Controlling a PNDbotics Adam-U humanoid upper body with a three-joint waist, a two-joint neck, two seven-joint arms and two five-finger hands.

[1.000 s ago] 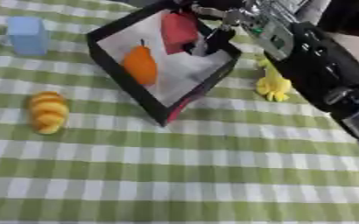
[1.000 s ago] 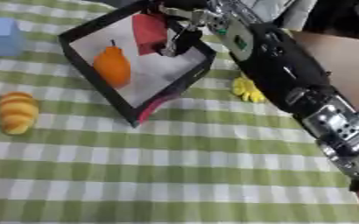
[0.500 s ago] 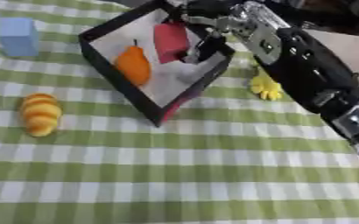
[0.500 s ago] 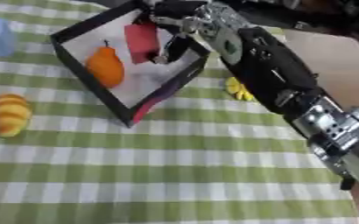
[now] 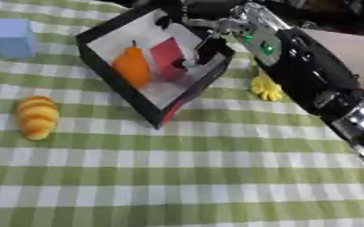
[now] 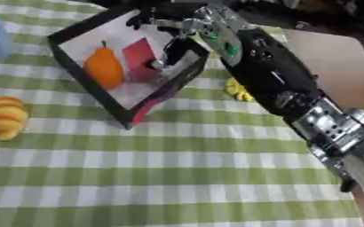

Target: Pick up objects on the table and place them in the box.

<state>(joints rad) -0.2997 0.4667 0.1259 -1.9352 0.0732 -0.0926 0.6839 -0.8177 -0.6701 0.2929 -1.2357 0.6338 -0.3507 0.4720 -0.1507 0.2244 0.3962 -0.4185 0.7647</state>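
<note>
**Red block down in box, R hand letting go**

1 s ago the right hand [image 5: 187, 20] held the red block [image 5: 169, 55] just over the box [image 5: 123, 95] floor; now it sits inside beside the orange fruit [image 5: 132, 67]. Fingers look relaxed, apart from it. So 2 items boxed; croissant [image 5: 36, 117], blue cube [image 5: 14, 37], yellow piece [image 5: 267, 88] remain on the cloth. L hand unseen.

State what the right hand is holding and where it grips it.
It holds nothing. The right hand reaches into the box beside the red block, but it no longer grips the block.
</note>
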